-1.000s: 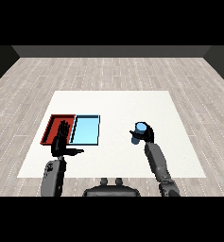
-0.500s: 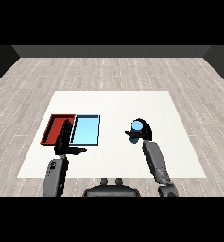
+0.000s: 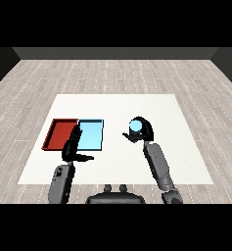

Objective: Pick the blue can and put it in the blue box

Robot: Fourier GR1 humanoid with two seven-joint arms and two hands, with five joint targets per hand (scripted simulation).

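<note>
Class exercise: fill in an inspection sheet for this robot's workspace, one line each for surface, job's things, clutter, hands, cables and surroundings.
Surface: white table, square top, trays left of centre.
Job's things: blue can held in the right hand, apart from the light blue tray; nothing seen in that tray.
Clutter: red tray beside the light blue tray, on its left.
Hands: right hand curled round the can; left hand open, fingers straight, at the trays' near edge.
Cables: nothing seen.
Surroundings: grey plank floor, dark wall behind.
</note>
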